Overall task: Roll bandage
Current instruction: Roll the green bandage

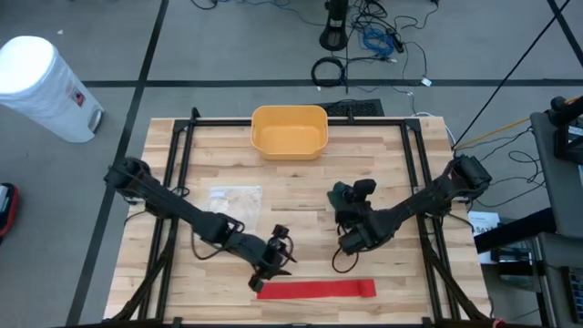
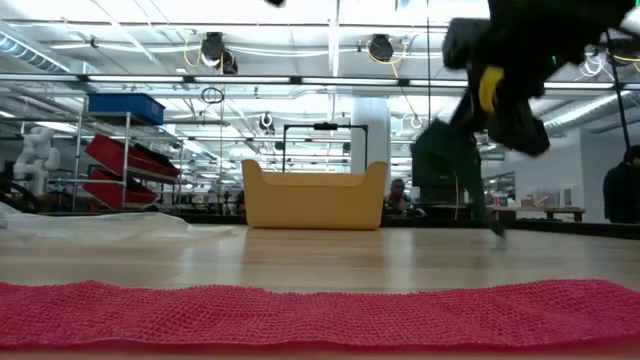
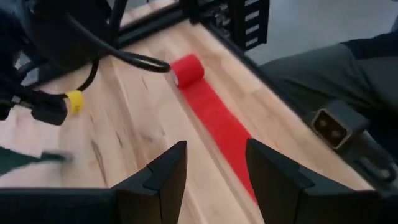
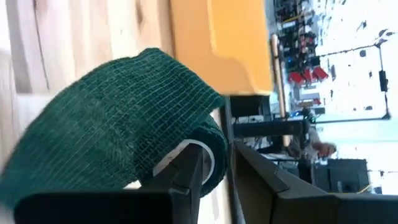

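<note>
Red bandage (image 1: 316, 290): crepe strip lying mostly unrolled and flat along the near edge of the wooden surface (image 1: 301, 178); the left wrist view shows a short rolled portion at one end only. Rolling is judged barely begun.

Green bandage (image 4: 124, 134): a partly unwound roll with a wide loose length, gripped in the right pincer (image 4: 214, 171), whose fingers are closed on the roll's edge around its white core. In the high view the right pincer (image 1: 351, 205) is mid-surface, well apart from the red strip.

Left pincer (image 1: 273, 264): moving well above the surface, near the plain end of the red strip, fingers (image 3: 165, 177) parted, nothing between them.

Yellow bin (image 1: 289, 130): at the far edge of the surface, centre; nothing shows inside it from above.

Clear plastic wrapper (image 1: 234, 196): flat on the surface left of centre; contents cannot be made out.

White canister (image 1: 46, 87): on the floor beyond the surface's left corner; lid on, contents hidden.

Risks, as judged:
- Green roll is pinched at its edge only; the loose length could unwind further or slip free if the arm swings.
- Red strip is limp and flat; the left pincer may scrape wood or bunch the fabric instead of catching it.
- The rolled end could unwind if the strip is tugged from the far end.
- Cables on the right arm hang close to the surface and could snag.
</note>
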Controlling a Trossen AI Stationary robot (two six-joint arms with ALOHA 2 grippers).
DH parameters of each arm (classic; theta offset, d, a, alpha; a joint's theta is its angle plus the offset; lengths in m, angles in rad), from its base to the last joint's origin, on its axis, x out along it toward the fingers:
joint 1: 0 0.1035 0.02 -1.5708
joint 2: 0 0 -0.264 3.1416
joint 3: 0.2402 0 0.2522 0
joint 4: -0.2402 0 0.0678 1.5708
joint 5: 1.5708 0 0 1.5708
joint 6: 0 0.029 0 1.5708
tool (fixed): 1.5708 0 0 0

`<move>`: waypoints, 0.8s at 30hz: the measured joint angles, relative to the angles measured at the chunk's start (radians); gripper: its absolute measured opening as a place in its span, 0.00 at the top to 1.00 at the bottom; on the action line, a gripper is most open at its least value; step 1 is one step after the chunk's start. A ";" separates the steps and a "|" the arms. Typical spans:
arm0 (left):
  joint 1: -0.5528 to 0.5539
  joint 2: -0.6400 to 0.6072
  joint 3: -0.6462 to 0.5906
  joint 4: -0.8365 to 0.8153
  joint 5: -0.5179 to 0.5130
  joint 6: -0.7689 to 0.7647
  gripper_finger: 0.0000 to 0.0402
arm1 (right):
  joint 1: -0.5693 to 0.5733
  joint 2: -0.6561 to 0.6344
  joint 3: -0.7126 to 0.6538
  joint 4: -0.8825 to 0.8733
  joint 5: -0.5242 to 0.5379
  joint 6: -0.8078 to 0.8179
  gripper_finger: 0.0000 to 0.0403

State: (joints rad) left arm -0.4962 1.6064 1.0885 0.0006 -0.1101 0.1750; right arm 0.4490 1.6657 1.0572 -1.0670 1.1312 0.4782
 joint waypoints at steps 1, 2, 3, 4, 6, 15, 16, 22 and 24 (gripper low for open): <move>-0.010 -0.017 0.000 -0.008 -0.010 0.009 0.57 | 0.007 0.000 0.033 -0.028 0.002 0.000 0.82; -0.021 -0.032 0.000 -0.005 -0.017 0.017 0.57 | 0.015 0.000 0.068 -0.057 0.004 0.000 0.82; -0.032 -0.048 0.000 0.000 -0.024 0.023 0.57 | 0.022 0.000 0.104 -0.081 0.004 0.000 0.82; -0.043 -0.065 0.000 0.000 -0.028 0.030 0.57 | 0.031 0.000 0.138 -0.100 0.004 0.000 0.82; -0.064 -0.096 0.000 0.013 -0.030 0.045 0.57 | 0.049 0.000 0.207 -0.123 0.004 -0.012 0.82; -0.121 -0.166 0.000 0.079 -0.097 0.156 0.57 | 0.134 -0.001 0.467 -0.142 0.004 -0.117 0.82; -0.123 -0.172 0.000 0.089 -0.118 0.175 0.57 | 0.143 -0.001 0.490 -0.142 0.004 -0.127 0.82; -0.124 -0.222 0.000 0.174 -0.183 0.281 0.57 | 0.202 -0.001 0.622 -0.142 0.004 -0.188 0.82; -0.124 -0.243 0.000 0.193 -0.183 0.304 0.57 | 0.226 -0.001 0.659 -0.142 0.005 -0.204 0.82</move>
State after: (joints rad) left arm -0.6205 1.3635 1.0883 0.1941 -0.2928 0.4789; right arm 0.6754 1.6646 1.7164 -1.2090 1.1361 0.2743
